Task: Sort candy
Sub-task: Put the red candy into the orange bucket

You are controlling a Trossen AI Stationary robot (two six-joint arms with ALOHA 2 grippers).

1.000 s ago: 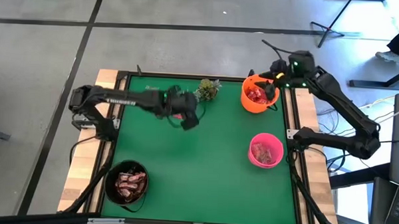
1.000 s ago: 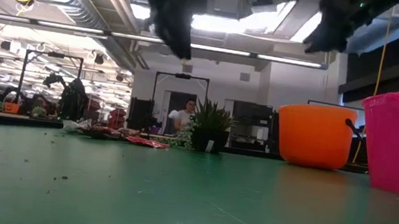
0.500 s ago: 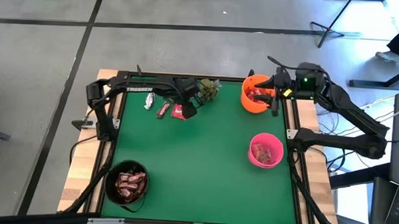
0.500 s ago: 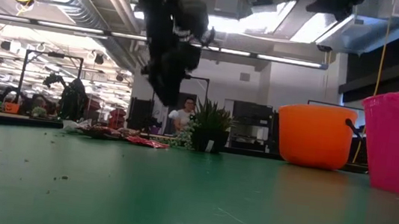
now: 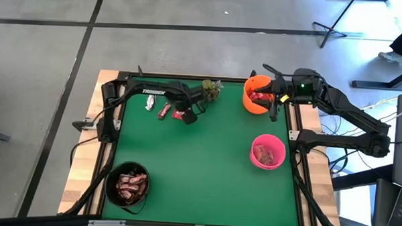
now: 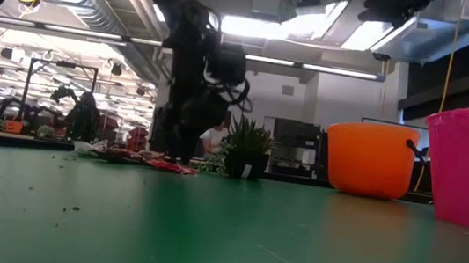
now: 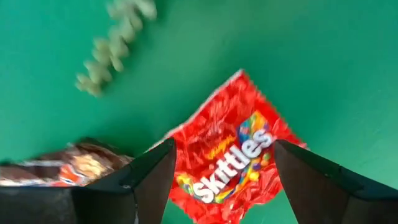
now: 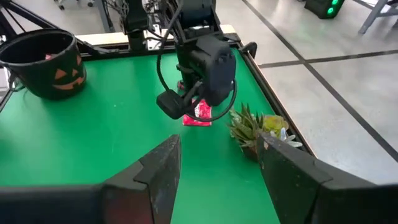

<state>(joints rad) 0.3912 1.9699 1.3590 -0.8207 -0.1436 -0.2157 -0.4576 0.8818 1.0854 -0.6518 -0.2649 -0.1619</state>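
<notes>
Three loose pieces of candy lie on the green mat at the far left: a red packet (image 5: 179,114) (image 7: 230,155), a brown bar (image 5: 164,111) (image 7: 68,171) and a clear-wrapped piece (image 5: 149,103). My left gripper (image 5: 187,116) (image 7: 221,186) points down just over the red packet, open, with one finger at each side of it. I cannot tell whether the fingers touch it. My right gripper (image 5: 273,95) (image 8: 217,180) hangs open and holds nothing, high by the right rim of the orange bowl (image 5: 258,96).
A pink bowl (image 5: 267,151) holding candy stands at the right. A black pumpkin bucket (image 5: 127,184) with brown bars stands at the near left. A small green plant (image 5: 209,90) sits just right of the loose candy, close to my left gripper. The mat's middle is bare.
My left gripper has come down from high above the mat to just over the red packet, tipping from a slant to point almost straight down. My right gripper has swung a little toward the near edge beside the orange bowl.
</notes>
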